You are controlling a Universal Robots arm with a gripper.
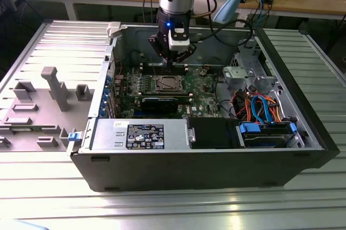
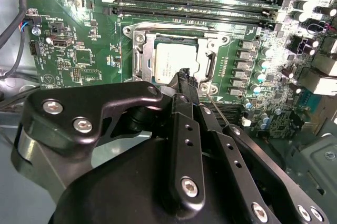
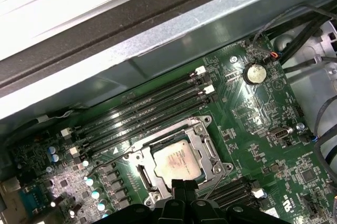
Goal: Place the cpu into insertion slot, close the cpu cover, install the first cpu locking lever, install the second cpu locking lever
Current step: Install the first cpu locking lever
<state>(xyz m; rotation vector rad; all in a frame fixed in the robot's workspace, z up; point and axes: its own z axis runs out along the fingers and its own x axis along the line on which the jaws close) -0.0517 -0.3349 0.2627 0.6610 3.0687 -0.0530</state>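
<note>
The cpu (image 2: pixel 174 61) (image 3: pixel 176 161), a silver-grey square, lies in the insertion slot (image 2: pixel 129 30) on the green motherboard. The cpu cover (image 2: pixel 139 56) (image 3: pixel 202 134), a silver frame, lies flat around it with the chip showing through its window. In the exterior view my gripper (image 1: pixel 172 63) hangs just above the back edge of the socket (image 1: pixel 165 83). Both wrist views show its black fingertips (image 2: pixel 184 74) (image 3: pixel 181 183) pressed together at the socket's edge, holding nothing. A thin wire locking lever (image 2: pixel 217 111) slants up beside the fingers. Another wire lever (image 3: pixel 108 165) curves out from the socket's other side.
Long black memory slots (image 2: pixel 200 0) run beside the socket. The open computer case (image 1: pixel 303 133) holds a black graphics card (image 1: pixel 159 103), a power supply (image 1: pixel 143 135), a grey drive cage (image 1: pixel 243 76) and coloured cables (image 1: pixel 265 108). Grey fixtures (image 1: pixel 54 87) stand at the exterior view's left.
</note>
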